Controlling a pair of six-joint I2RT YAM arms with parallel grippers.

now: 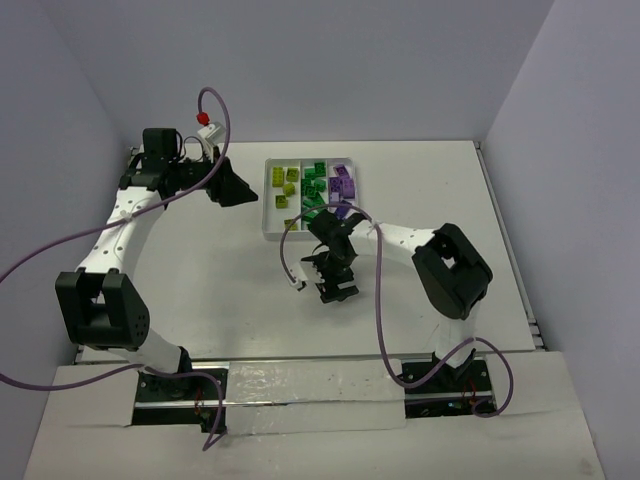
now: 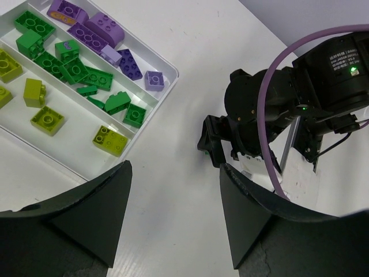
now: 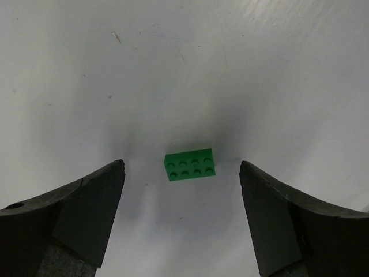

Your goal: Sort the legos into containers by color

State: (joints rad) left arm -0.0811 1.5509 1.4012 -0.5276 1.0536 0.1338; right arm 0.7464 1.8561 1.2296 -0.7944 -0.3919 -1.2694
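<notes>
The right hand [image 3: 181,170] hung wide open straight over a lone green 2x4 brick [image 3: 191,164]. That brick lay flat, studs up, on the white tabletop [image 3: 259,69], right in the gap between the fingers and touching neither one. From the top camera the hand was at about 6 o'clock of the white tray [image 2: 69,141], close to its near rim. The left hand [image 2: 176,173] was open too, nothing in it, hovering at roughly 9 o'clock of the tray. Inside the tray, yellow-green bricks [image 2: 110,140] sat in the 9 o'clock compartment, green bricks [image 2: 74,70] in the middle one, and purple bricks [image 2: 104,29] in the 3 o'clock one.
</notes>
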